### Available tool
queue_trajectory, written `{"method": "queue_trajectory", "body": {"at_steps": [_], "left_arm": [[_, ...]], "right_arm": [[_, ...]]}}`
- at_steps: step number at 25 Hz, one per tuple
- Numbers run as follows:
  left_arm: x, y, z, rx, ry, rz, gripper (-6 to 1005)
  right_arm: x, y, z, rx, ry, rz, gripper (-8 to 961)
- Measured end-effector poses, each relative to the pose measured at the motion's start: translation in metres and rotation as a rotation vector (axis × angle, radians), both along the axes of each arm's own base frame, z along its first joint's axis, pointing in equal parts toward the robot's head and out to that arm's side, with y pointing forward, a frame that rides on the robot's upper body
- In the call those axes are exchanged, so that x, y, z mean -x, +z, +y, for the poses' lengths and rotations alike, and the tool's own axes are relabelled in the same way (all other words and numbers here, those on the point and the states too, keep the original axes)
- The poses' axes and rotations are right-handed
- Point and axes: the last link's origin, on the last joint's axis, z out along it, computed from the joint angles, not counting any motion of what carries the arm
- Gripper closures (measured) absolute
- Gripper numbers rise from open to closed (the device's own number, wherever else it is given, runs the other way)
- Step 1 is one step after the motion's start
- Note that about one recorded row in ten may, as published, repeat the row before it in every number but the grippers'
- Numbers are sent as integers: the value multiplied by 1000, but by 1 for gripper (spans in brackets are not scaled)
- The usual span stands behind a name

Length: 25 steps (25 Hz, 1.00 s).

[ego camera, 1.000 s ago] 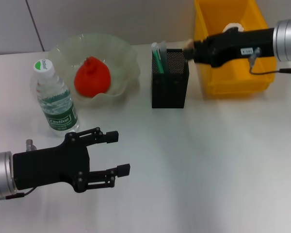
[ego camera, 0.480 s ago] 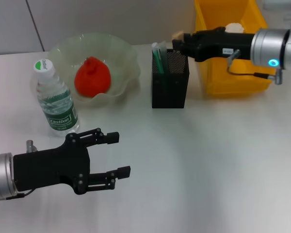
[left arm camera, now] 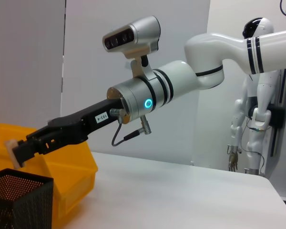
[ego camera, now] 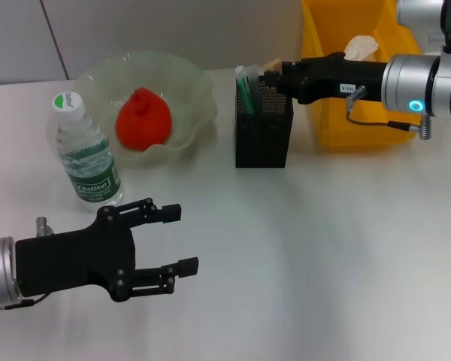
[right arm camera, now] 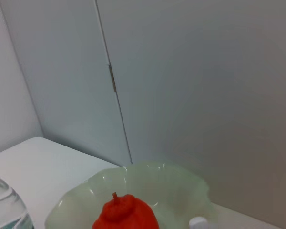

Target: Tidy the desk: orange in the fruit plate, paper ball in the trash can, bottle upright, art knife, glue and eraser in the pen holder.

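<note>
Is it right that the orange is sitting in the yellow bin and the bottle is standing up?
Not quite. The orange sits in the pale-green fruit plate, not the yellow bin, as the head view shows. The bottle is standing up, as you said.

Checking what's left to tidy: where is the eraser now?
In the right claw, the eraser is above the pen holder, beside the trash can.

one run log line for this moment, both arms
right gripper: shut on eraser, above pen holder | left gripper: open, idle over table | orange: in fruit plate | bottle: upright
</note>
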Motion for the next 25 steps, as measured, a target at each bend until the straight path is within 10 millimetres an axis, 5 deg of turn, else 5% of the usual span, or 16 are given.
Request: {"method": "queue_trajectory", "body": {"at_steps": [5, 17, 25], "left_arm": [[0, 2, 0, -1, 1, -2, 201], [-1, 4, 1, -4, -3, -1, 201], [-5, 7, -3, 25, 15, -64, 201]], "right_arm": [[0, 0, -1, -3, -1, 14, 648], [1, 23, -3, -139, 11, 203, 244], [-4, 51, -50, -109, 149, 558, 200]]}}
